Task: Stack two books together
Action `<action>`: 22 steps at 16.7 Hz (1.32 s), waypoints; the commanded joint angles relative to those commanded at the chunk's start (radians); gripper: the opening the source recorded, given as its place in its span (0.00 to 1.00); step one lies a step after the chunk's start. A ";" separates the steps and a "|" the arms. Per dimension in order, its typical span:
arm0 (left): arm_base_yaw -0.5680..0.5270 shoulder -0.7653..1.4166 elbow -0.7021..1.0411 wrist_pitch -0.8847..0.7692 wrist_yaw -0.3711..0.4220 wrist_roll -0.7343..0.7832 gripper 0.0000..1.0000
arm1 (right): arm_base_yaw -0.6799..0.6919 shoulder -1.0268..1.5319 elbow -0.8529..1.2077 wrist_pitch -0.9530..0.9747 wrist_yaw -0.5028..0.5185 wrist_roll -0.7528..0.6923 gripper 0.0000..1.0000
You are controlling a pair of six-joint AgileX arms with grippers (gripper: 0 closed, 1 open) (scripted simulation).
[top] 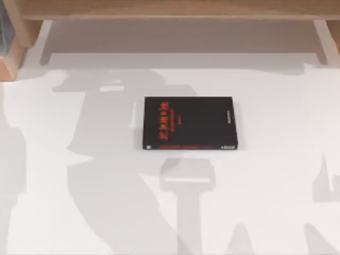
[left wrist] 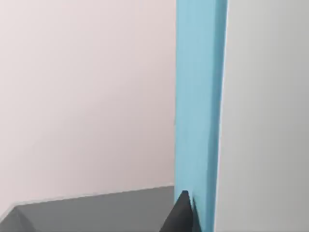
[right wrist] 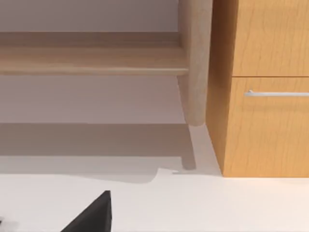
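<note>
The black book (top: 190,123) with red lettering lies flat at the middle of the white table (top: 276,175), spine toward the front edge. In the left wrist view, the light teal-blue book (left wrist: 199,106) stands on edge in the air, stretching away from the camera in front of a pale wall. My left gripper (left wrist: 186,215) is shut on its near end, and one dark fingertip (left wrist: 180,212) presses against its face. In the right wrist view, a dark part of my right gripper (right wrist: 91,215) hangs low over the white table, with nothing near it.
A wooden shelf (top: 175,9) runs along the back of the table, on a round wooden leg (right wrist: 195,63). A wooden cabinet (right wrist: 265,87) with a metal drawer handle (right wrist: 277,93) stands beside it. Arm shadows fall across the table.
</note>
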 joint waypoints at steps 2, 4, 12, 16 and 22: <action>-0.032 -0.091 0.004 0.077 -0.032 0.105 0.00 | 0.000 0.000 0.000 0.000 0.000 0.000 1.00; -0.092 -0.179 0.014 0.165 -0.072 0.225 0.00 | 0.000 0.000 0.000 0.000 0.000 0.000 1.00; -0.582 -0.452 0.006 0.353 -0.300 0.675 0.00 | 0.000 0.000 0.000 0.000 0.000 0.000 1.00; -0.870 -0.430 -0.076 0.229 -0.470 0.812 0.00 | 0.000 0.000 0.000 0.000 0.000 0.000 1.00; -1.194 -0.159 -0.227 -0.147 -0.800 0.900 0.00 | 0.000 0.000 0.000 0.000 0.000 0.000 1.00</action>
